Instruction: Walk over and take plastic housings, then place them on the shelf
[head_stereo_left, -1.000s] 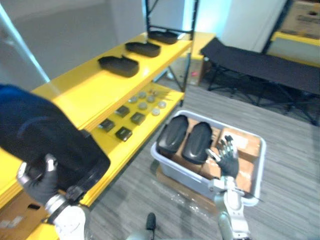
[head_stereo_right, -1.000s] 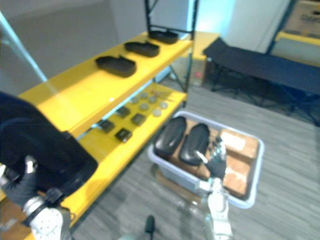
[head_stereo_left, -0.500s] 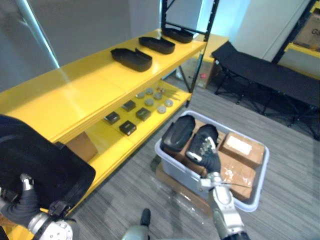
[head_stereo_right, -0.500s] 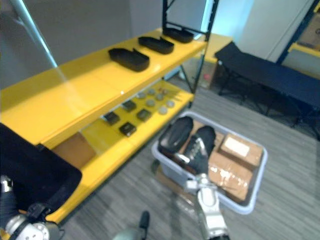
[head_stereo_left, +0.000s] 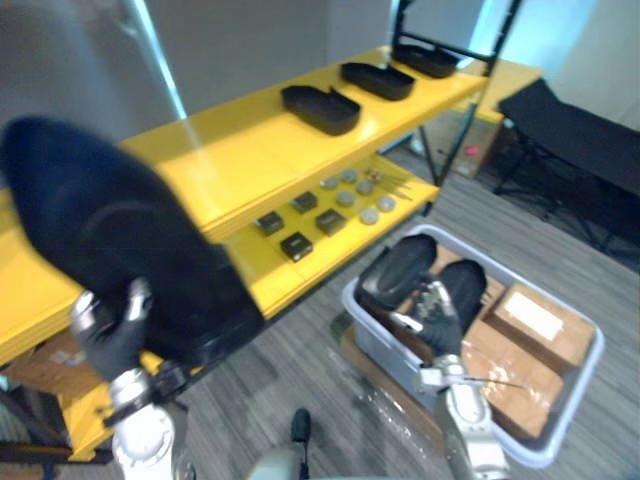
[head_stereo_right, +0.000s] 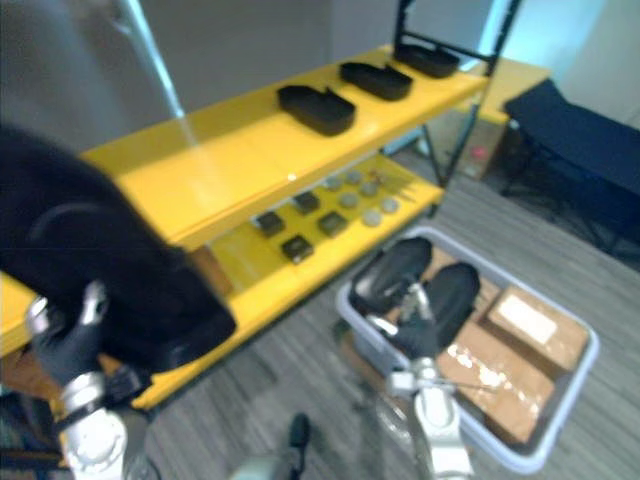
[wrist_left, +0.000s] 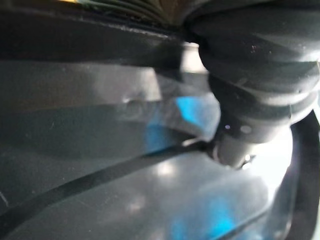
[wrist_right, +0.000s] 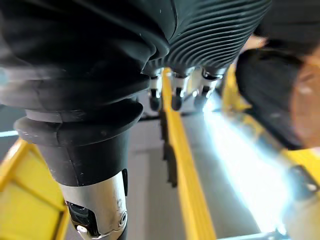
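Item 1: large black plastic housing (head_stereo_left: 120, 245), carried by the left hand (head_stereo_left: 108, 335). The fingers and thumb are curled round its lower rim. It is raised in front of the near end of the yellow shelf (head_stereo_left: 235, 160); whether it touches the shelf cannot be told.

Item 2: yellow shelf, top level. Holds three black housings in a row, well apart from each other: the nearest (head_stereo_left: 320, 108), the middle one (head_stereo_left: 377, 80) and the farthest (head_stereo_left: 425, 58), all lying hollow side up.

Item 3: yellow shelf, lower level. Holds small black parts (head_stereo_left: 296, 245) in a loose group, with round grey discs (head_stereo_left: 368, 215) just beyond them.

Item 4: grey bin (head_stereo_left: 380, 340) on the floor beside the shelf.
- In the end nearer the shelf, two black housings side by side, with a narrow gap between them: one (head_stereo_left: 395, 270) and the other (head_stereo_left: 465, 285).
- In the other end, cardboard boxes (head_stereo_left: 535, 320) lying flat.

Item 5: right hand (head_stereo_left: 437, 318), fingers loosely spread and holding nothing, held in the bin, just over the two housings.

Item 6: black cot (head_stereo_left: 570, 125), standing well beyond the bin.
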